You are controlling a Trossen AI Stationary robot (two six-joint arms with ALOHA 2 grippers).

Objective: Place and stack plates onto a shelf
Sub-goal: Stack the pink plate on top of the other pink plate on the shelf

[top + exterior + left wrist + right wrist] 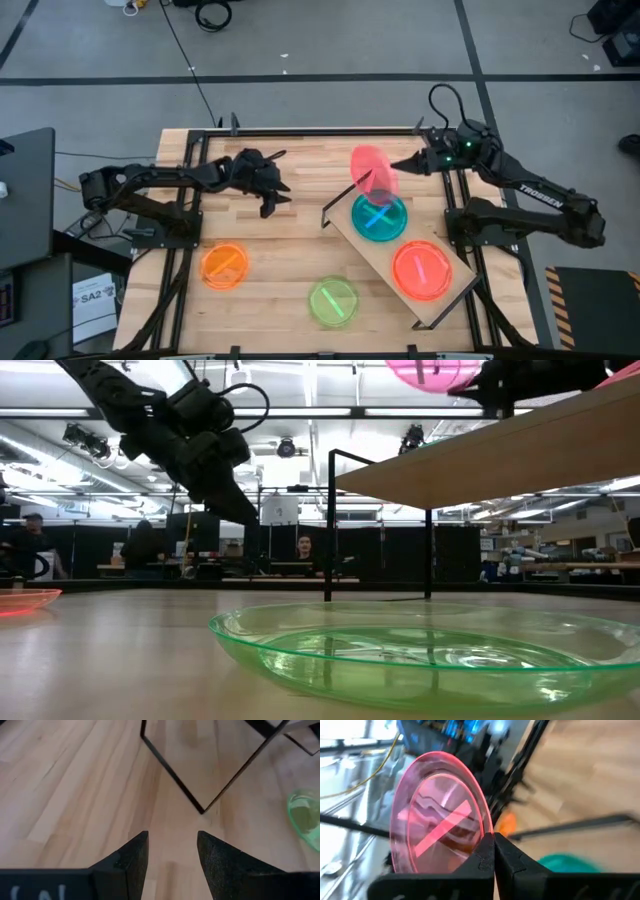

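My right gripper (pixel 398 166) is shut on a pink plate (pixel 374 170), held on edge above the far end of the shelf (pixel 455 298), a light-wood plank on a black wire frame. A blue-green plate (pixel 380 216) and a red-pink plate (pixel 422 270) lie flat on the plank. An orange plate (pixel 224 265) and a green plate (pixel 333 301) lie flat on the tabletop. My left gripper (pixel 278 198) is open and empty, above the table to the left of the shelf's far end; its wrist view (pixel 172 837) shows bare wood and the shelf's wire frame (pixel 200 810). My right gripper pinches the pink plate's rim (pixel 485 831) between its two fingers. The fingers come about level from the table's right side. The plate stands tilted on edge, lifted clear of the shelf and of the blue-green plate below it, its centre bar (pixel 442 827) in view.
The green plate (pixel 420 660) lies close to the table's near edge, the orange plate (pixel 25 600) toward the near left. The plank (pixel 500 460) runs aslant from mid-table to the near right corner. People sit in the room behind the table.
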